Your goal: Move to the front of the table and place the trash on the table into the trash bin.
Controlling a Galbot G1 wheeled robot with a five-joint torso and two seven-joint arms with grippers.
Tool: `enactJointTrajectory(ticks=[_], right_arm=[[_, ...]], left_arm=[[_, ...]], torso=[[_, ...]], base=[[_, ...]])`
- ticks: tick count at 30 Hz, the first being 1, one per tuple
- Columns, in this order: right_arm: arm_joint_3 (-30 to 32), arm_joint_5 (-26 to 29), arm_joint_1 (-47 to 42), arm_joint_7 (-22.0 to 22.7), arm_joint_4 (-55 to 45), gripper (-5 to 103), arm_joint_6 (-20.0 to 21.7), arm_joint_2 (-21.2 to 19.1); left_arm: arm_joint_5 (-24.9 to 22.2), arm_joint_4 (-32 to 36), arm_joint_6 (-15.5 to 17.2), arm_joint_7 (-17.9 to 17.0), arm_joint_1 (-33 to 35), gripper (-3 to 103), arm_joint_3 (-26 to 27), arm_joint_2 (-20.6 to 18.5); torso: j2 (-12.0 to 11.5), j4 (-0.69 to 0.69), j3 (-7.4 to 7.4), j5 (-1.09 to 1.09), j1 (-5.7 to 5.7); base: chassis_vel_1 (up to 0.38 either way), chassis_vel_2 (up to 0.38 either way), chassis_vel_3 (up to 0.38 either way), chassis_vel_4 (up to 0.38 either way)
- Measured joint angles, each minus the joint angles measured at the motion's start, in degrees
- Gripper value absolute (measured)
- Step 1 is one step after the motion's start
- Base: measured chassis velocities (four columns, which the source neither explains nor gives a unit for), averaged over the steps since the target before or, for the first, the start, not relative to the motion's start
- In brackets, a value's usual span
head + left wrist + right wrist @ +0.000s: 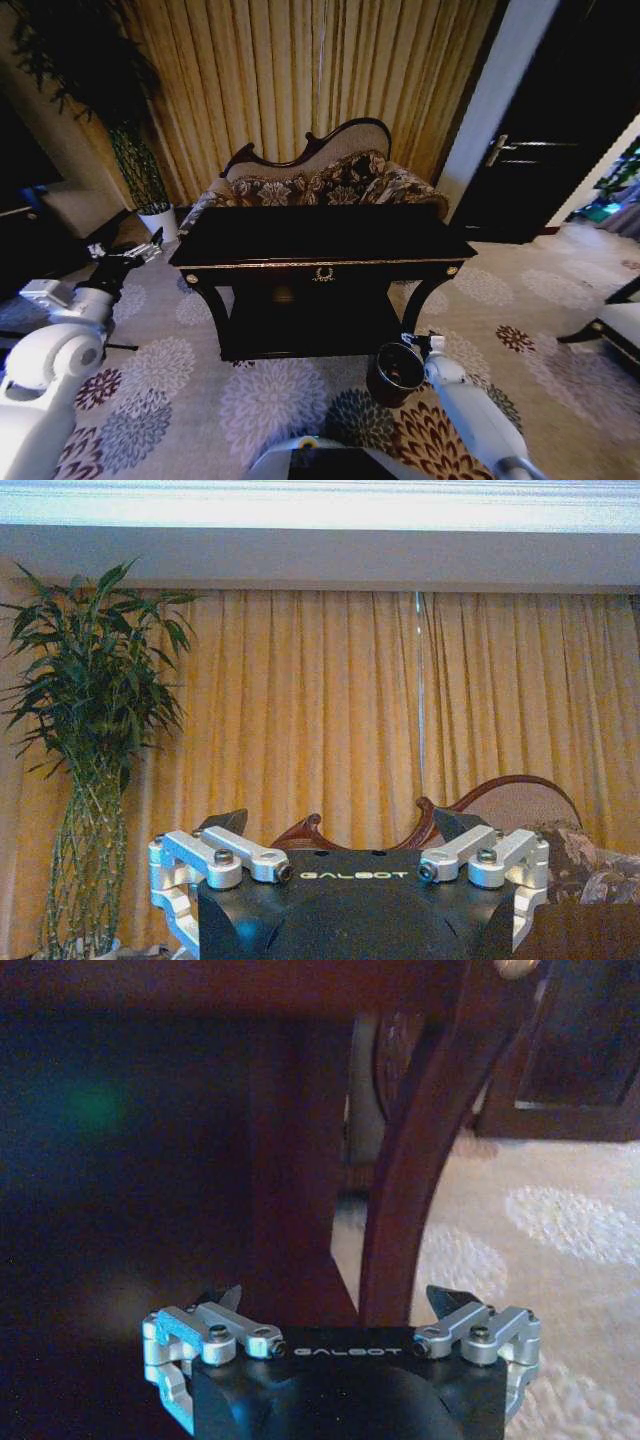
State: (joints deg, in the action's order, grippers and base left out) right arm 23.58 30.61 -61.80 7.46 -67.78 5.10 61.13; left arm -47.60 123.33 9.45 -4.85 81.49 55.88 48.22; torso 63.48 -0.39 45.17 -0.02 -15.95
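The table (300, 238) stands straight ahead, dark and glossy, with gold trim and an emblem on its front. Its top is too dark for me to make out the trash. The trash bin (397, 374), round and reddish-brown with a black inside, sits on the carpet by the table's front right leg. My right gripper (417, 343) hovers at the bin's rim. In the right wrist view the right gripper (338, 1298) is open and empty, facing the table leg (400, 1190). My left gripper (128, 254) is raised left of the table; the left wrist view shows the left gripper (340, 825) open and empty.
A floral sofa (320, 178) stands behind the table against gold curtains (330, 710). A tall plant (135, 150) in a white pot (160, 220) is at the back left. A dark door (545, 140) and a chair (612, 325) are on the right. Patterned carpet (260, 400) lies in front.
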Motion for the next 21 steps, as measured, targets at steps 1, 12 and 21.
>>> enactJointTrajectory(ticks=[1, 12, 21], right_arm=[[1.0, 0.4, -0.9, 0.1, -2.3, 100, 0.0, -0.3], [7.6, 5.9, -7.0, -0.2, -21.1, 100, 1.5, -5.0], [12.4, 10.3, -11.1, 0.4, -41.5, 100, 6.8, -6.0]], left_arm=[[0.0, 0.3, 0.0, 0.0, 0.1, 100, 0.2, 0.0], [-0.3, 0.8, 0.0, -0.4, -0.3, 100, 0.9, 0.0], [1.2, 3.4, 2.1, -4.1, 0.5, 100, 2.3, 1.7]], torso=[[0.0, -0.01, 0.00, 0.01, 0.00], [0.0, -0.02, 0.00, 0.01, 0.00], [0.0, -0.03, 0.00, 0.02, 0.00]], base=[[0.000, 0.000, 0.000, 0.000], [0.000, 0.000, 0.000, 0.000], [0.000, 0.000, 0.000, 0.000]])
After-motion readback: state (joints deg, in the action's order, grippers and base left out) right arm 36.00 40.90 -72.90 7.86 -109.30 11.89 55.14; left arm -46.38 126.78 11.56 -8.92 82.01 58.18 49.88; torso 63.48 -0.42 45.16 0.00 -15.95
